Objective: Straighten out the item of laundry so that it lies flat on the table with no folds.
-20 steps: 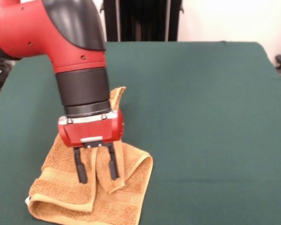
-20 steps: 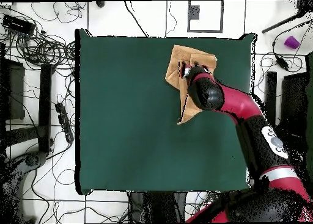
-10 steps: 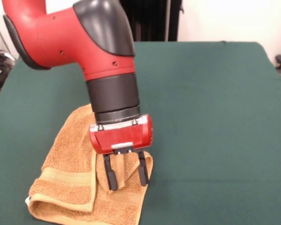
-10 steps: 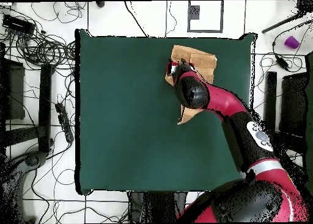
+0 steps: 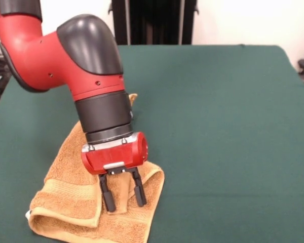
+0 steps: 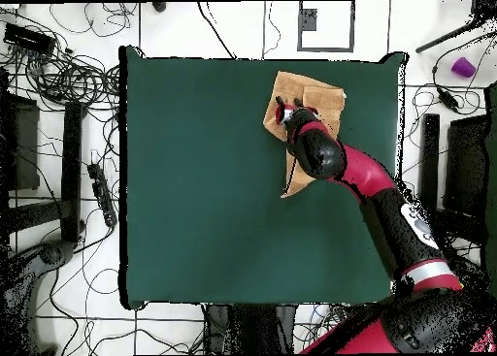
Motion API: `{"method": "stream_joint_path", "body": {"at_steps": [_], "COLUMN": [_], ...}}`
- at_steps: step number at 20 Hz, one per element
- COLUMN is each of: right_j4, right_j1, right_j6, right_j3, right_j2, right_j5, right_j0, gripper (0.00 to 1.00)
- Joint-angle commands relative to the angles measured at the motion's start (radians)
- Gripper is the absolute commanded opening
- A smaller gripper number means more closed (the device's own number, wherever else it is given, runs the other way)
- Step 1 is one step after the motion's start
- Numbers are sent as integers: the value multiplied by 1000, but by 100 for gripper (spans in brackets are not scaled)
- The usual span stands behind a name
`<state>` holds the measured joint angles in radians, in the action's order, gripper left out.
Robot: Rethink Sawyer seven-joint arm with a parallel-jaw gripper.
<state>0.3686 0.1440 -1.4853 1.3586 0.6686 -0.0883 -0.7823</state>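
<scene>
The golden-orange towel lies crumpled and folded over itself at the table's near left in the front view, with a small white tag at its near left corner. My gripper points down over the towel's right part. It is open, and its fingers straddle a raised fold of the cloth. The arm hides the towel's far part, where only a peaked corner shows. In the overhead view the towel lies near the table's top edge, and the gripper is over its left part. The dark green table is much larger than the towel.
The table stretches wide to the left of the towel in the overhead view. Cables and a purple object lie on the floor around it. A black stand rises behind the table's far edge.
The gripper swung right over the towel, then came back left and lower. It now straddles the raised fold, with its fingers still wide apart. The towel's fold has shifted a little.
</scene>
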Motion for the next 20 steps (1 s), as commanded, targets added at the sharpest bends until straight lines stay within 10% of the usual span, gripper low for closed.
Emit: {"method": "stream_joint_path", "body": {"at_steps": [1,20], "right_j4": [98,135], "right_j1": [-127,-19], "right_j6": [133,-69], "right_j3": [-27,65], "right_j2": [40,-17], "right_j5": [-146,-74], "right_j0": [-27,-32], "gripper": [100,100]}}
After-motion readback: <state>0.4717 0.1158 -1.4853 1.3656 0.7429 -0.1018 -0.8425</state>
